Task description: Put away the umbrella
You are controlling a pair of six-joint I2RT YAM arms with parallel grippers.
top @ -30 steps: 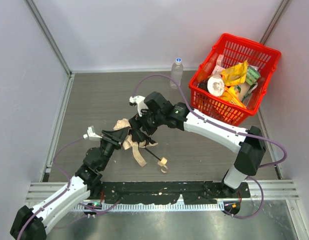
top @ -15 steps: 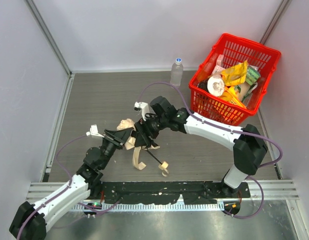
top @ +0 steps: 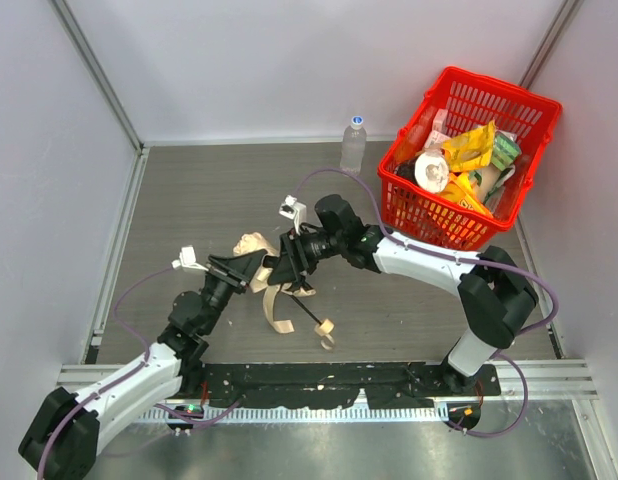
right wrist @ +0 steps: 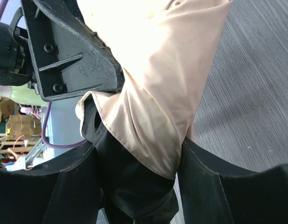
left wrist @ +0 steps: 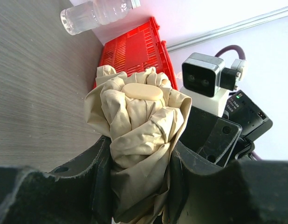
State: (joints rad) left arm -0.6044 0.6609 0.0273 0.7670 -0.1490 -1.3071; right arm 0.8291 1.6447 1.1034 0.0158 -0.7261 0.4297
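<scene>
The umbrella (top: 252, 243) is a crumpled cream-beige bundle held just above the table's middle. Its strap (top: 277, 315) hangs down, and the thin black shaft runs to the small handle (top: 326, 327) on the table. My left gripper (top: 244, 271) is shut on the bundle from the left. In the left wrist view the fabric (left wrist: 139, 116) fills the gap in that gripper (left wrist: 139, 186). My right gripper (top: 282, 264) comes in from the right, right beside the left one. In its wrist view the right gripper (right wrist: 138, 151) has both fingers against the umbrella (right wrist: 153, 93).
A red basket (top: 429, 215) full of packets and cups stands at the back right. A clear water bottle (top: 353, 146) stands to its left by the back wall. Grey walls close in the table on three sides.
The right gripper has swung round and sunk slightly at the umbrella bundle, and its jaws have narrowed around it. The left gripper has kept its grip and lifted the bundle slightly.
</scene>
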